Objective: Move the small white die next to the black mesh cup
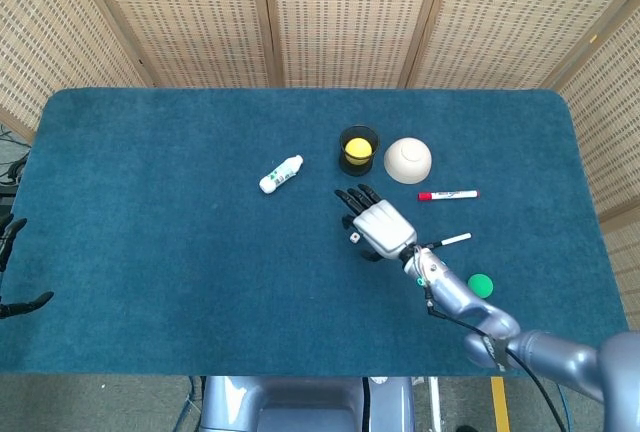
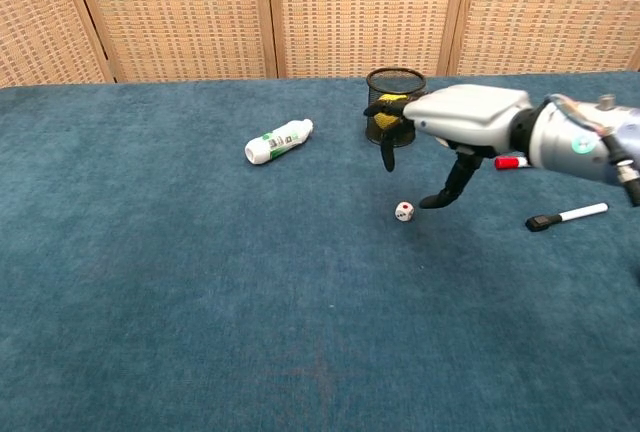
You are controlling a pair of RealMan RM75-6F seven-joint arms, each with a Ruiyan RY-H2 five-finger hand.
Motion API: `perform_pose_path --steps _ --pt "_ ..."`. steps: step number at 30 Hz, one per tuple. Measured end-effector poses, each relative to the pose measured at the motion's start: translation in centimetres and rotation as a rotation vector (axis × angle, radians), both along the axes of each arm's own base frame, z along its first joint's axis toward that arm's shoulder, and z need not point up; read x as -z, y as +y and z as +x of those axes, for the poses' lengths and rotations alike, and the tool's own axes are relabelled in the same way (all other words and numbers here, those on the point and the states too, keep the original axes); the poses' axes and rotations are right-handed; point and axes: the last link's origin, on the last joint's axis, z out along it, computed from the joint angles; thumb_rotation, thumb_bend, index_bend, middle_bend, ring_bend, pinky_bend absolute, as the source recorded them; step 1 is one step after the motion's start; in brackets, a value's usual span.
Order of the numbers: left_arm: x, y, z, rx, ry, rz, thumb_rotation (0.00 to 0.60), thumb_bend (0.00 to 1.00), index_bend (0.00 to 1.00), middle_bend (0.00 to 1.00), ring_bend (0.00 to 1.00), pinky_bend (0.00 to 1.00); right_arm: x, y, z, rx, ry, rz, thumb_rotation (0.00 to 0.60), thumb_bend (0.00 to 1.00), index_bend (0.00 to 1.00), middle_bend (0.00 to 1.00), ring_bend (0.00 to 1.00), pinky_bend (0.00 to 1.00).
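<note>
The small white die (image 2: 404, 211) lies on the blue cloth, a little in front of the black mesh cup (image 2: 392, 84), which holds a yellow ball. My right hand (image 2: 452, 120) hovers just above and to the right of the die, fingers spread and pointing forward, nearly level, holding nothing. Its thumb tip comes down close beside the die. In the head view the right hand (image 1: 376, 224) covers the spot between the cup (image 1: 359, 149) and the die (image 1: 353, 237), which peeks out at its left edge. My left hand (image 1: 12, 274) stays open at the table's left edge.
A white bottle (image 1: 281, 173) lies left of the cup. A white upturned bowl (image 1: 408, 159) sits right of the cup. A red-capped marker (image 1: 447, 195), a black-tipped marker (image 2: 567, 216) and a green disc (image 1: 481, 285) lie to the right.
</note>
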Motion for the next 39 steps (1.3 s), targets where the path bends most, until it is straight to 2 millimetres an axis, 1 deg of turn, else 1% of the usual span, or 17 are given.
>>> perform_pose_path --steps 2,6,8,16,26,34,39 --pt "-0.1 0.0 -0.1 -0.003 -0.005 0.001 0.6 0.0 0.0 0.0 0.0 0.0 0.7 -0.4 0.1 0.01 0.019 -0.004 0.6 0.26 0.4 0.0 0.0 0.0" --pt "-0.3 0.0 0.0 -0.002 -0.018 0.003 0.6 0.0 0.0 0.0 0.0 0.0 1.6 -1.0 0.0 0.026 0.045 -0.013 0.6 0.31 0.4 0.0 0.0 0.0" --pt "-0.4 0.1 0.0 -0.001 -0.022 0.004 0.6 0.0 0.0 0.0 0.0 0.0 2.0 -1.3 0.0 0.032 0.052 -0.014 0.6 0.31 0.41 0.0 0.0 0.0" --pt "-0.5 0.4 -0.1 -0.006 -0.021 -0.003 0.6 0.0 0.0 0.0 0.0 0.0 2.7 -1.5 -0.1 0.027 0.079 -0.018 0.6 0.31 0.41 0.0 0.0 0.0" --pt "-0.4 0.4 0.0 -0.007 -0.022 -0.006 0.6 0.0 0.0 0.0 0.0 0.0 3.5 -1.7 -0.8 0.019 0.105 -0.029 0.6 0.31 0.42 0.0 0.0 0.0" --pt "-0.3 0.5 0.0 -0.007 -0.019 -0.01 0.6 0.0 0.0 0.0 0.0 0.0 4.0 -1.6 -1.0 -0.001 0.124 -0.026 0.6 0.31 0.42 0.0 0.0 0.0" --pt "-0.3 0.6 -0.1 -0.01 -0.021 -0.009 0.6 0.0 0.0 0.0 0.0 0.0 4.3 -1.8 -1.2 0.005 0.129 -0.024 0.6 0.36 0.42 0.0 0.0 0.0"
